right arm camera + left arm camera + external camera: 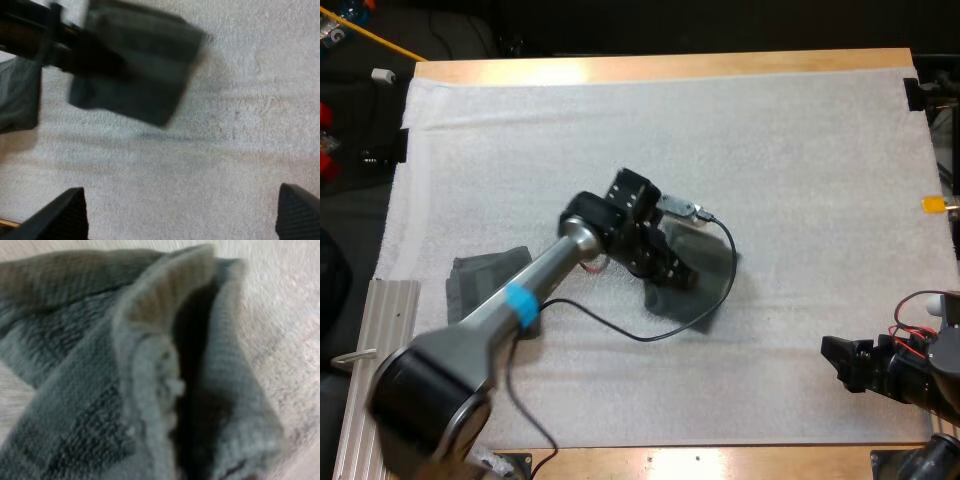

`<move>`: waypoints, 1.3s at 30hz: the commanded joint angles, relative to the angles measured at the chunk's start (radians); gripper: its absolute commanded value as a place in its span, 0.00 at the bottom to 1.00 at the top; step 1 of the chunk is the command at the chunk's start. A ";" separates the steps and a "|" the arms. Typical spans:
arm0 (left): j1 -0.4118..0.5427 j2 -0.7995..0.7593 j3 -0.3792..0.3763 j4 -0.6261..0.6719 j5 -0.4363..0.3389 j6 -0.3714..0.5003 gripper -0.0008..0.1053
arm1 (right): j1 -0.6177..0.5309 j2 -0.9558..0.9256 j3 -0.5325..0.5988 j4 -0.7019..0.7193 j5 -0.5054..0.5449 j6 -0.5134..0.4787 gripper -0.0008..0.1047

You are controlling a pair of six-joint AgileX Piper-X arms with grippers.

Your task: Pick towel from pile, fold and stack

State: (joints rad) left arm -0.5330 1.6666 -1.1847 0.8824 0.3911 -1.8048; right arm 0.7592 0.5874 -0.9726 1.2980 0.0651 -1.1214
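The left tool (672, 272), nearly closed, holds the towel (708, 292) off the mat; the right tool (187, 215) stands open. A loose hold could undo the fold.

A dark grey-green towel (700, 282) sits near the middle of the white mat (800, 150). It is doubled over, and its soft edges part around a dark gap. It seems slightly raised, with a shadow beneath it. A second towel (480, 276) of the same colour lies well apart, near the mat's left edge.

The towel (75, 405) is fuzzy matt cloth, the mat (800, 150) rough.
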 commanded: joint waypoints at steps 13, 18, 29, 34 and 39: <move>0.187 -0.215 -0.096 0.336 -0.215 0.121 0.01 | 0.002 -0.001 -0.005 0.001 0.006 0.004 0.71; 0.348 -0.216 -0.094 0.439 -0.205 0.150 0.01 | 0.002 -0.001 -0.005 0.001 0.006 0.001 0.71; 0.716 -0.216 0.048 0.472 -0.118 0.187 0.01 | 0.002 -0.001 -0.005 0.001 0.006 -0.004 0.71; 0.843 -0.216 0.148 0.391 -0.025 0.165 0.01 | 0.002 -0.001 -0.005 0.001 0.006 -0.010 0.71; 0.889 -0.216 0.181 0.351 -0.026 0.165 0.02 | 0.002 -0.001 -0.005 0.001 0.006 -0.010 0.71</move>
State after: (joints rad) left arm 0.3572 1.4589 -1.0032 1.2421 0.3508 -1.6316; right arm 0.7592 0.5874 -0.9726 1.2980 0.0651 -1.1214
